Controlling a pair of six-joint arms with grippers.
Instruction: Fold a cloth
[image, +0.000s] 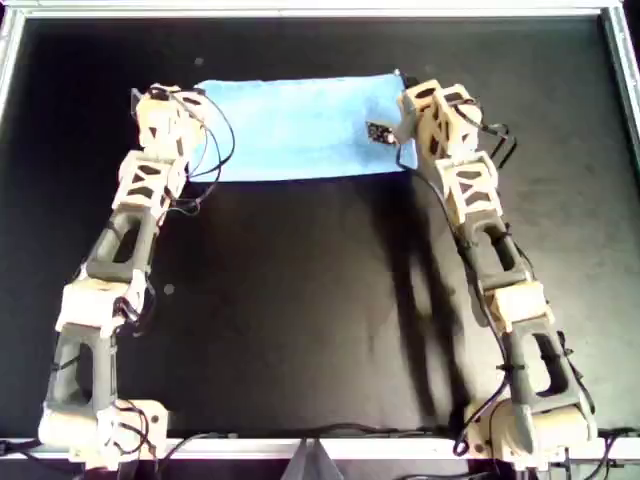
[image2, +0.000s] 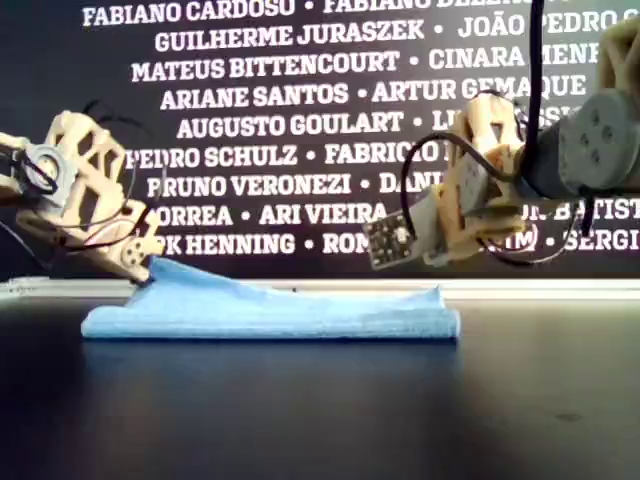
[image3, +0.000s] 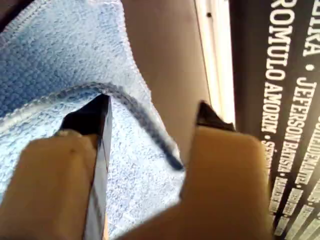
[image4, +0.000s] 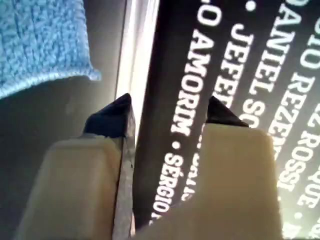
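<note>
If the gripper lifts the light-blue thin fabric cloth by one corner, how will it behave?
The light-blue thin fabric cloth will probably drape limply: its edge already curls between the left gripper fingers. Probably light, since it looks thin. Its fuzzy weave suggests grip rather than slip.

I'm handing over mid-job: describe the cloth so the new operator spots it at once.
Start from the black table in the overhead view and go to its far edge, between the two arms' tips. There lies the cloth, a light-blue, already doubled fabric strip. It is the only coloured, soft thing there; the left gripper stands open at its edge, the right gripper open clear of it.
</note>
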